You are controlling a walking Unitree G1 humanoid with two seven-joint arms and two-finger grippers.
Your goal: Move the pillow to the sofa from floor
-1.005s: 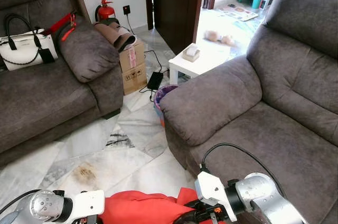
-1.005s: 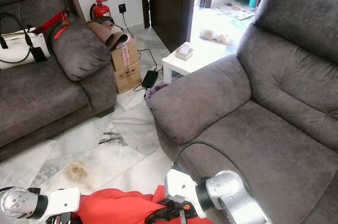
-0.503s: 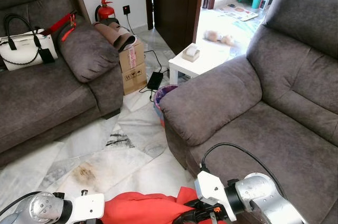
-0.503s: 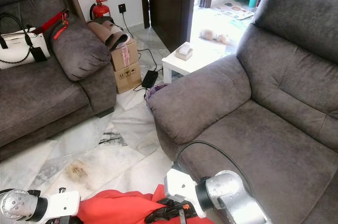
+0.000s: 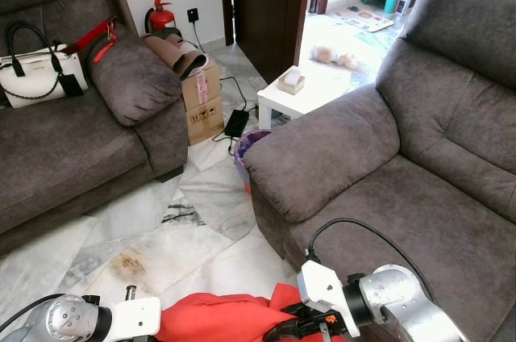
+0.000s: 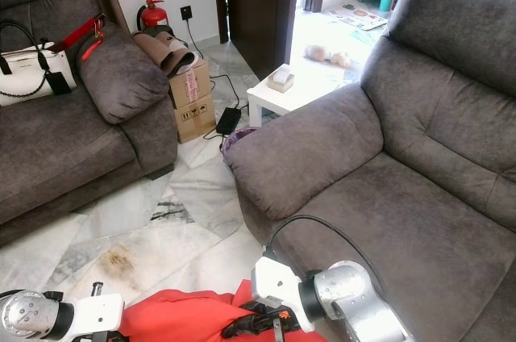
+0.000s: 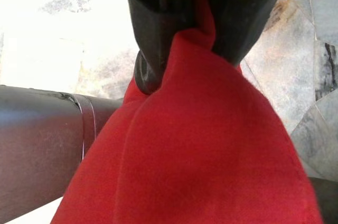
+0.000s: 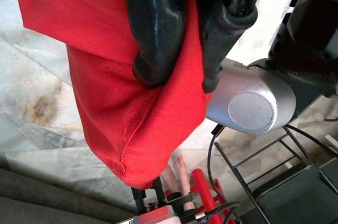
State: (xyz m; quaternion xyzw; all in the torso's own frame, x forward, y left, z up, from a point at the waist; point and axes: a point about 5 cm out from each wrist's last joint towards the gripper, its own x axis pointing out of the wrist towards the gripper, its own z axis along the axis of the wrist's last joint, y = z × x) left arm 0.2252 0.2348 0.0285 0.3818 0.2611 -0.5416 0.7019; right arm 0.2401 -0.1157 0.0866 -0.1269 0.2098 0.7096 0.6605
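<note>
From the head views, the red pillow (image 5: 214,319) hangs at six o'clock between both arms, off the marble floor (image 5: 161,237), with the grey sofa (image 5: 419,197) at three o'clock. Left wrist: the left gripper (image 7: 198,39) pinches a bunched fold. Right wrist: the right gripper (image 8: 182,71) clamps just the fabric edge, a thin hold that could slip mid-swing and drop the pillow short.

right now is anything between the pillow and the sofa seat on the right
Nothing visible. Both grippers, left and right, pinch the red pillow just beside the sofa, whose seat cushion lies bare. Its armrest sits farther forward, off that path.
</note>
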